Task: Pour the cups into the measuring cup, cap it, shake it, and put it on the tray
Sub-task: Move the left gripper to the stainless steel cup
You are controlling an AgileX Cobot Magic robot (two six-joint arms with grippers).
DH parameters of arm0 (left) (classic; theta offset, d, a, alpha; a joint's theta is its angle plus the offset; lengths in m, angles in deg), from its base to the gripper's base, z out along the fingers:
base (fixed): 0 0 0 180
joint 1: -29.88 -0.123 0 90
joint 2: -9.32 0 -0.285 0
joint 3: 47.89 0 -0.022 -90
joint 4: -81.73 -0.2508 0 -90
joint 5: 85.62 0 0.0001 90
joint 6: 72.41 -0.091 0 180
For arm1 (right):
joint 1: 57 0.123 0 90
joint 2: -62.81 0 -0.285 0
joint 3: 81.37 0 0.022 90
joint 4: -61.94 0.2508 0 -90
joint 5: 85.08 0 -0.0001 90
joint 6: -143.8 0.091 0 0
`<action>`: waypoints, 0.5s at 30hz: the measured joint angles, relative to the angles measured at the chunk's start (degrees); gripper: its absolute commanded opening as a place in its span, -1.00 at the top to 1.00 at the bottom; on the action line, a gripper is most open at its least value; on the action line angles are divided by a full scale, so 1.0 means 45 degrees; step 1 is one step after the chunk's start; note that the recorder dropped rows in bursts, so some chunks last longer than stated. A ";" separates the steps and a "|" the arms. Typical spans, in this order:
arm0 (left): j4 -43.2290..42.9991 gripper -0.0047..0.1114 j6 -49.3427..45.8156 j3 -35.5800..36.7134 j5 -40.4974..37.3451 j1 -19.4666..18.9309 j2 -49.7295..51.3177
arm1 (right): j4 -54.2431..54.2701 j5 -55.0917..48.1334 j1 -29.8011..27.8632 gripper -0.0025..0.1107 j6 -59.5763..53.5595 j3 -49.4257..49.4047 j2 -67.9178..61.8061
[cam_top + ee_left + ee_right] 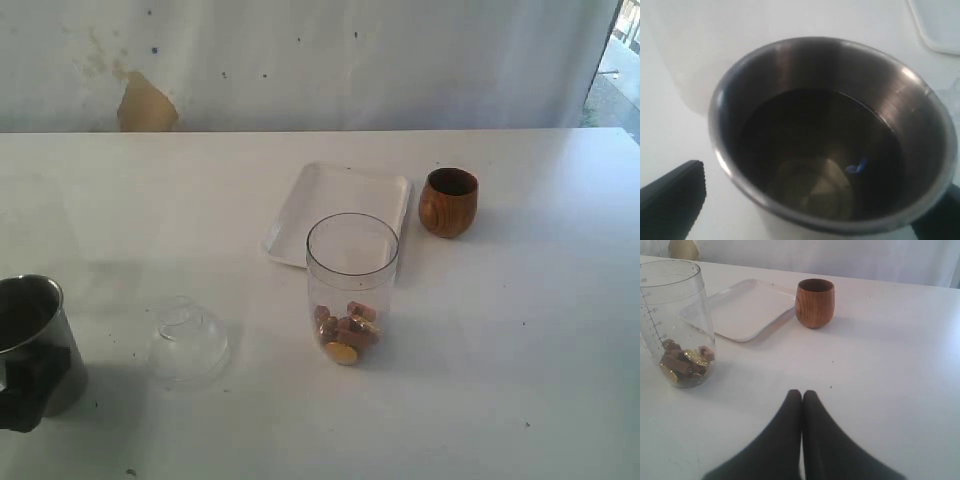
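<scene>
The steel tumbler stands at the table's far left edge. My left gripper is open around it. In the left wrist view the tumbler fills the frame between the gripper's fingers, and white table shows between one finger and the cup wall. Its inside is dark with pale shapes at the bottom. The clear measuring cup stands mid-table, uncapped, holding brown and gold pieces. Behind it lie the white tray and the wooden cup. My right gripper is shut and empty over bare table.
A clear dome-shaped plastic piece lies on the table between the steel tumbler and the measuring cup. A white curtain closes off the back of the table.
</scene>
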 measured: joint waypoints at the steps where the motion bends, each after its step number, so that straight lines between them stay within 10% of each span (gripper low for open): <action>1: 0.0100 -0.88 -0.0055 0.0000 0.0086 0.0000 0.0126 | 0.0000 0.0000 0.0000 0.96 0.0000 0.0000 0.0000; 15: 0.0452 -0.88 -0.0399 0.0050 0.1604 0.0000 0.2439 | 0.0022 0.0000 0.0000 0.96 0.0000 0.0000 0.0000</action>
